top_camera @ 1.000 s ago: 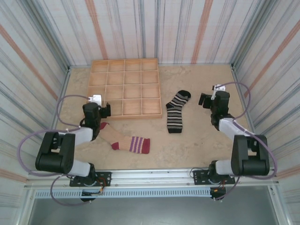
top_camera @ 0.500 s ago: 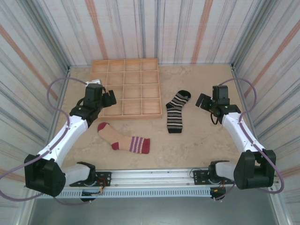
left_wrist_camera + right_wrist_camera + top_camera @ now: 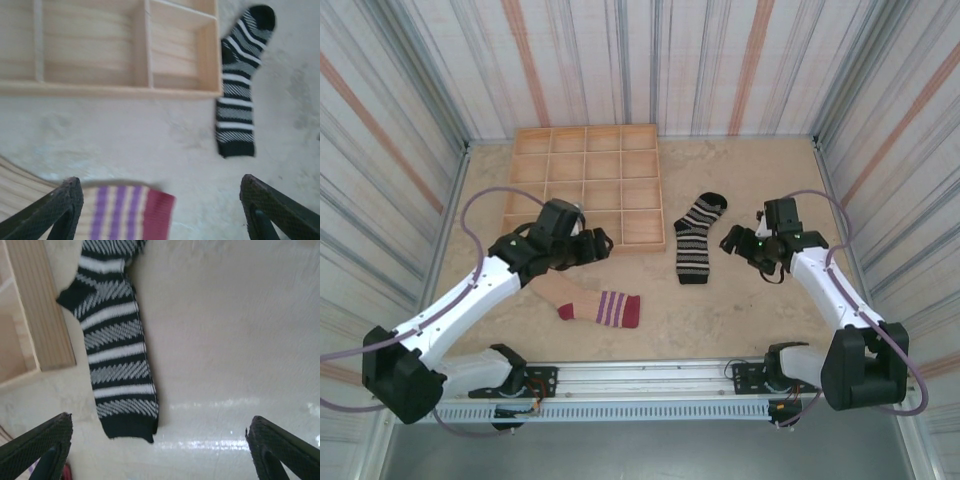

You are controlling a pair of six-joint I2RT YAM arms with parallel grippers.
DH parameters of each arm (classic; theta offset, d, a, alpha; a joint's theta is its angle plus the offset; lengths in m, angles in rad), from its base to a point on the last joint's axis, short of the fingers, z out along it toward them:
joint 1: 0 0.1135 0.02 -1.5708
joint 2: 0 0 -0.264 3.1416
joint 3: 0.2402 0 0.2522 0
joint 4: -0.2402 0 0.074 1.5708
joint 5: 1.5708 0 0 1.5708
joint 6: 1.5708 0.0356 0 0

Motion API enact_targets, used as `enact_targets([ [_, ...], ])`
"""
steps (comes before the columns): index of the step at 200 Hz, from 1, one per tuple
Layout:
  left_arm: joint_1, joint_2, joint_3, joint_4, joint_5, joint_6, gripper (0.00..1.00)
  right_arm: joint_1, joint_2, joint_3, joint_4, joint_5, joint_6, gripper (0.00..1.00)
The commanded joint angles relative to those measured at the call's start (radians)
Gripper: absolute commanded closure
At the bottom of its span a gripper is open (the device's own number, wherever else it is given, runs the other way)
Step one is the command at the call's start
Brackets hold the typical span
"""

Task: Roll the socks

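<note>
The black sock with grey-white stripes [image 3: 697, 240] lies flat right of the tray, toe at the far end; it also shows in the left wrist view [image 3: 240, 90] and the right wrist view [image 3: 117, 340]. The beige sock [image 3: 590, 300] lies in front of the tray, with its dark red cuff and purple-white stripes to the right [image 3: 125, 212]. My left gripper [image 3: 600, 243] [image 3: 160, 182] hovers open above the beige sock's cuff end, holding nothing. My right gripper [image 3: 732, 240] [image 3: 159, 420] hangs open just right of the black sock's cuff, also holding nothing.
A wooden tray [image 3: 655, 190] divided into several compartments stands at the back left; its front rim [image 3: 110, 91] and its corner [image 3: 37, 310] lie close to both socks. Striped walls enclose the table on three sides.
Both arms have swung inward: the left gripper from the tray's left side to above the beige sock, the right gripper leftward and lower toward the black sock. The socks have not moved.
</note>
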Motion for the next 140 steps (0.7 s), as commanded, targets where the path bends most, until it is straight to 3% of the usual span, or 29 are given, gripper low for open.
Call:
enact_targets([
  [1, -0.065, 0.047, -0.029, 0.092, 0.094, -0.141, 0.20, 0.007, -0.026, -0.040, -0.015, -0.050, 0.068, 0.13],
  [23, -0.113, 0.134, -0.036, 0.200, 0.187, -0.229, 0.30, 0.016, -0.031, -0.063, -0.001, -0.053, 0.078, 0.18],
  [48, -0.174, 0.231, -0.027, 0.299, 0.196, -0.272, 0.41, 0.030, -0.049, -0.085, 0.016, -0.055, 0.094, 0.19],
  [99, -0.237, 0.431, -0.021, 0.540, 0.220, -0.325, 0.44, 0.045, -0.105, -0.126, 0.036, -0.066, 0.130, 0.25],
  [140, -0.263, 0.587, -0.009, 0.698, 0.181, -0.331, 0.55, 0.047, -0.120, -0.126, 0.021, -0.049, 0.138, 0.27],
])
